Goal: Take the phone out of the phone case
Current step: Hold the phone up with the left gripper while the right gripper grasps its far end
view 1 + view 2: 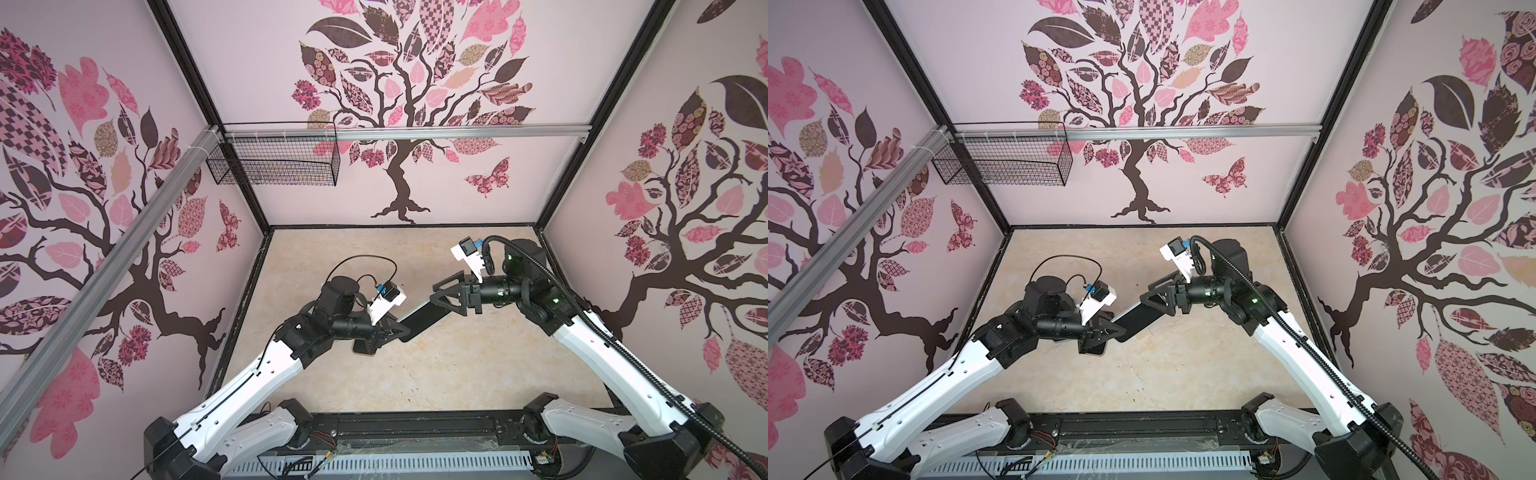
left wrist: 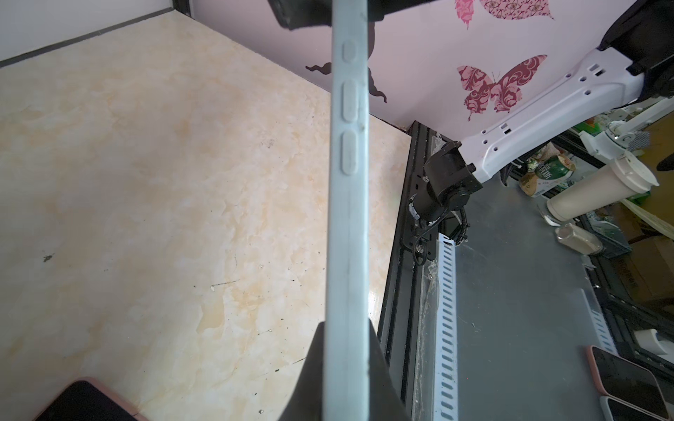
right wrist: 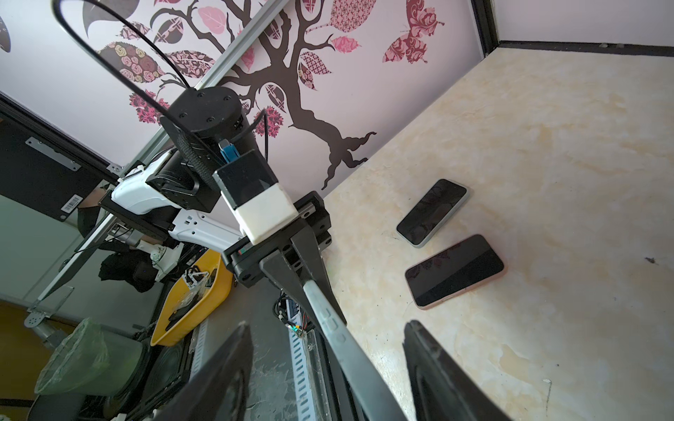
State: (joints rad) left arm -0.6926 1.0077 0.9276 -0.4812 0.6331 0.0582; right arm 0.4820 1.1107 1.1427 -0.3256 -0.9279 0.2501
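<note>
Over the tabletop [image 1: 415,395] my left gripper [image 1: 399,329] clamps the cased phone [image 1: 419,318] steady, so my right gripper [image 1: 434,293] can straddle its two-o'clock end, unclenched.

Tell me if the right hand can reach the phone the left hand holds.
Likely yes: the right hand stands open astride the free end of the phone, with nothing between.
</note>
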